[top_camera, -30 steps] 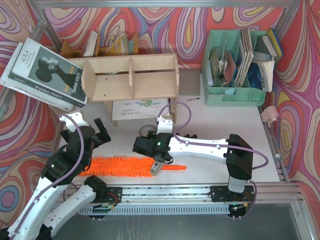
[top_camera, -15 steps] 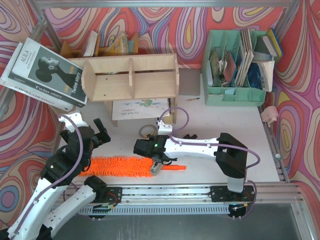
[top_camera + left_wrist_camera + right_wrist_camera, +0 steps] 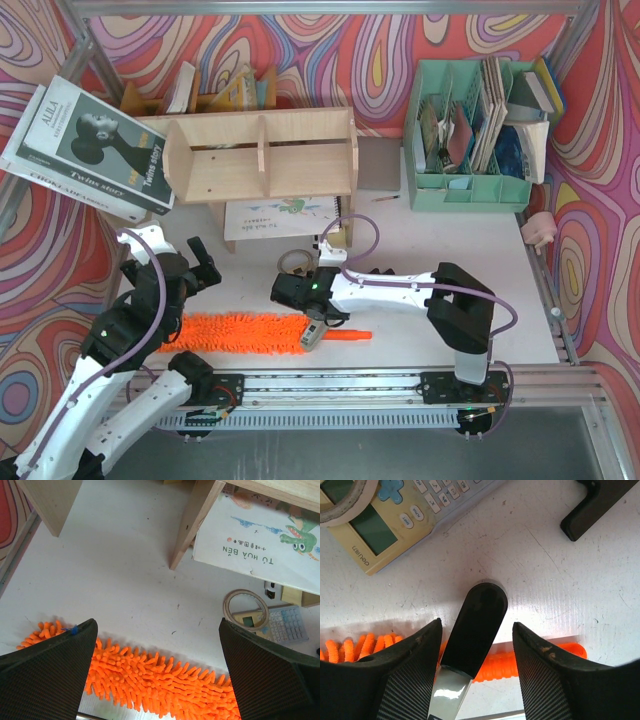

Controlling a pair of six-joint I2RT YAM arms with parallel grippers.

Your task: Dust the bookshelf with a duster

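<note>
The right claw (image 3: 476,630) hangs low over the desk (image 3: 570,595) with its fingers (image 3: 410,665) partly spread and pinching nothing. Between them lies a grey handheld device with a black end, bare desk showing on either side of it. The duster (image 3: 240,331) runs crosswise under this claw, and its fluffy head meets its thin orange handle beneath the device. Just beyond the fingertips sit a beige calculator (image 3: 395,515) and a roll of tape (image 3: 243,605). The left claw (image 3: 157,625) is spread wide and holds nothing, above the fluffy orange head of the duster, which stretches across below both of its fingers. The bookshelf (image 3: 260,155) stands farther out past that claw, with a children's book (image 3: 260,540) lying under it.
</note>
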